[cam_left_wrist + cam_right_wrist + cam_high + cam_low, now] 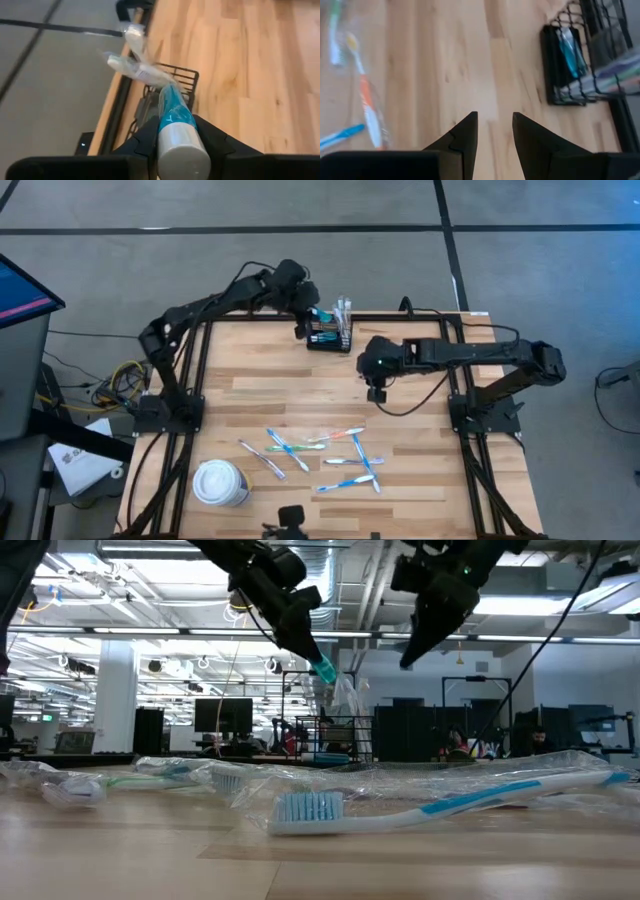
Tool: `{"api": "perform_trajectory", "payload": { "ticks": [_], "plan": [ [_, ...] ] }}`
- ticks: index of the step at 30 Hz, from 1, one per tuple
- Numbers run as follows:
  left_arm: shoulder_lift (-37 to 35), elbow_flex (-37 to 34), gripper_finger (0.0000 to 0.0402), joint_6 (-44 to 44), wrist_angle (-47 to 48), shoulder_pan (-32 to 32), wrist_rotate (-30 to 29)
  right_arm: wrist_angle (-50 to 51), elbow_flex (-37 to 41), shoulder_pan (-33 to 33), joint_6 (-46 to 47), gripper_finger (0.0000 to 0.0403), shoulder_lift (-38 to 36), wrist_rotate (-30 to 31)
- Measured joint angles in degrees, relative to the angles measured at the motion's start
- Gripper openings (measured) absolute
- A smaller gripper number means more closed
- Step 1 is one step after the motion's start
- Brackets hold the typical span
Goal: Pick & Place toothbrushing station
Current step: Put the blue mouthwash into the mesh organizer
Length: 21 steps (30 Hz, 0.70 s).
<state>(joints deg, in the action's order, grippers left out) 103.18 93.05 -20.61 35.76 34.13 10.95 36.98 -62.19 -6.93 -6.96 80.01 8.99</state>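
Near the front of the wooden table (400,480), wrapped toothbrushes (345,455) and a white lidded paper cup (219,482) are scattered. At the far edge, the black wire-mesh organiser box (329,335) is seen holding wrapped items; a teal tube (175,112) is clamped in the left gripper (176,134) above it, while the right gripper (494,125) is held open nearby.

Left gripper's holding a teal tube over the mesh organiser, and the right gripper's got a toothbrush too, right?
Not quite. The right gripper is open and empty above bare table, as the right wrist view shows. The left gripper does hold the teal tube over the organiser.
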Motion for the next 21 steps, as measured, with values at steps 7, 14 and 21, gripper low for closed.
{"api": "perform_trajectory", "payload": {
  "ticks": [7, 14, 21],
  "plan": [
    [6.4, 6.4, 0.0081, -2.1, 6.9, 1.9, 0.4, 2.0, 0.0, -4.6, -2.7, 0.0112, 0.0, -0.1],
    [10.3, 6.6, 0.0081, -5.0, 8.6, 1.8, 3.5, 2.5, 0.0, -8.2, -4.4, 0.0112, 0.0, -3.6],
    [11.2, 6.7, 0.0081, -6.5, 8.8, 1.0, 3.6, 2.6, 0.0, -9.8, -5.1, 0.0112, 0.0, -4.9]
  ]
}}
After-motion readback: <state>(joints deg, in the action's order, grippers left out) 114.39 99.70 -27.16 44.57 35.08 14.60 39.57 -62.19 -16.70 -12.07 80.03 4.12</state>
